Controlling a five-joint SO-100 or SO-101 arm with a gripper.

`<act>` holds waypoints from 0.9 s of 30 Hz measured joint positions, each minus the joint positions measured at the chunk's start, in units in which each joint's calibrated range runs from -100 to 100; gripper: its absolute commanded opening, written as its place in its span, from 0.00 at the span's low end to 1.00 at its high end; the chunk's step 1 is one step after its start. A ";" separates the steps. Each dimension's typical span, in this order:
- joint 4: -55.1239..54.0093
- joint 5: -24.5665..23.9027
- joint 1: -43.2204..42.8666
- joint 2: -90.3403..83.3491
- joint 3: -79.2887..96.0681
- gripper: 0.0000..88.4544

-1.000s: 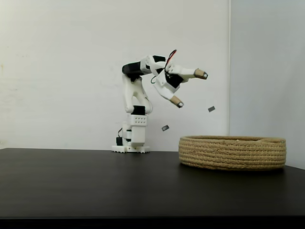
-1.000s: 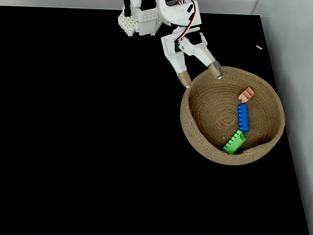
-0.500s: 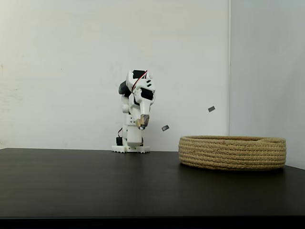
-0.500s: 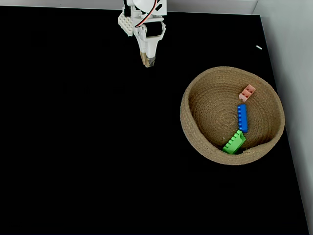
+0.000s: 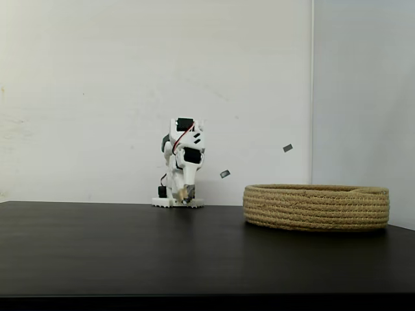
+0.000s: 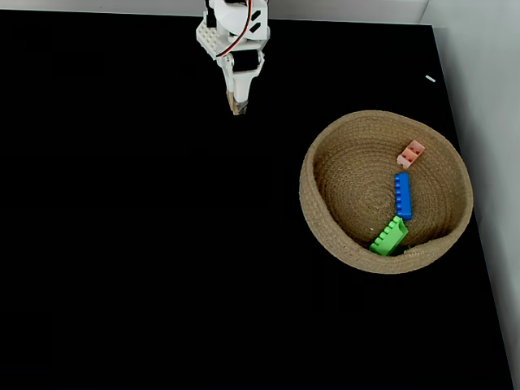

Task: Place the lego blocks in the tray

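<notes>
The tray is a round coiled-rope basket at the right of the black table, also seen side-on. Inside it lie three lego blocks: a pale pink one, a blue one and a green one. The white arm is folded down over its base at the back of the table. My gripper points at the table, shut with nothing in it, well left of the tray; in the side-on fixed view the gripper hangs low by the base.
The arm's base stands at the table's back edge. A white wall lies behind and a wall runs along the right. The black table stretches wide to the left and front.
The arm swung away from the tray's rim, leftward and down, folding over its base. The gripper went from open to shut. The blocks stayed in the tray.
</notes>
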 measured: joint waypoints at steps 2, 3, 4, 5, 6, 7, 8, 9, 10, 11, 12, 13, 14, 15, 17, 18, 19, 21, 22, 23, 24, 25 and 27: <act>0.08 -0.24 -0.08 -0.08 0.00 0.00; 0.08 -0.29 -0.08 -0.08 0.00 0.00; 0.08 -0.29 -0.08 -0.08 0.00 0.02; 0.08 -0.29 -0.08 -0.08 0.00 0.05; 0.08 -0.29 -0.08 -0.08 0.00 0.06; 0.08 -0.29 -0.08 -0.08 0.00 0.06; 0.08 -0.29 -0.08 -0.08 0.00 0.06; 0.08 -0.29 -0.08 -0.08 0.00 0.07; 0.08 -0.29 -0.08 -0.08 0.00 0.05; 0.08 -0.29 -0.08 -0.08 0.00 0.04; 0.08 -0.20 -0.08 -0.08 0.00 0.03; -0.24 0.29 -0.08 -0.08 0.00 0.02; -0.81 0.88 -0.08 -0.08 0.35 0.02; -1.54 1.71 -0.08 -0.08 0.88 0.01; -3.17 4.20 -0.08 -0.08 1.77 0.00; -3.82 6.15 -0.08 -0.08 2.03 0.00; -4.22 8.64 -0.08 -0.08 2.21 0.00; -4.71 13.14 -0.65 -0.08 3.09 0.00; -4.87 14.36 -1.06 -0.08 3.09 0.00; -4.95 14.46 -0.90 -0.08 3.18 0.01; -4.95 13.77 -0.33 -0.08 3.18 0.00; -4.95 12.94 0.00 -0.08 3.18 0.00; -4.87 11.58 -0.08 -0.08 3.18 0.00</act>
